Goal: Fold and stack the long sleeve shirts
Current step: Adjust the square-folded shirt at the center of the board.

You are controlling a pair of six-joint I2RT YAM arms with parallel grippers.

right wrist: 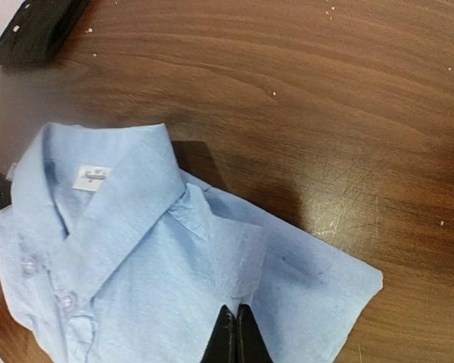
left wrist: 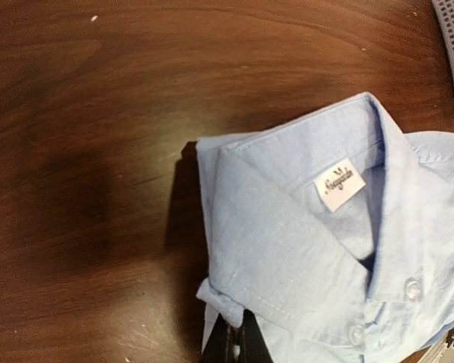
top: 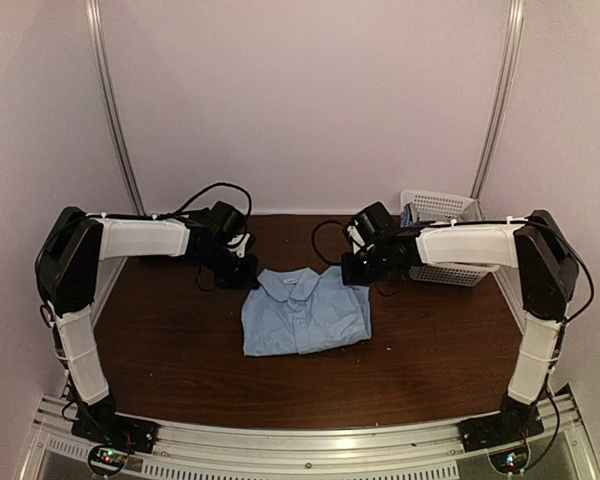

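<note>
One light blue shirt (top: pixel 305 312) is seen lying folded into a compact, nearly square packet at the middle of the table (top: pixel 180 345). It lies front up, with its collar toward the far side and its hem toward the arm bases, so its collar-to-hem axis runs from far to near. The left gripper (left wrist: pixel 238 340) is set at the packet's far-left corner, just beside the collar. Its jaws are closed together, and a small curl of cloth beside them suggests that the edge is pinched. The right gripper (right wrist: pixel 234 336) is set on the opposite shoulder. Its jaws are likewise closed together, with the tips buried in the cloth, so a pinch is judged likely there too. The shirt thus lies between the two grippers and reaches toward the near edge from both. Neither arm is nearer than the other, and the two holds stand level across the collar end. Any lift or drag is judged to depend on both ends being moved together, so that the folds are kept. One shirt, two grippers and one white basket (top: pixel 450 205) at the far right are counted. A second, black shirt cannot be made out with certainty. One dark thing (right wrist: pixel 30 30) at the corner of the right wrist view is cut off too much to be named.
</note>
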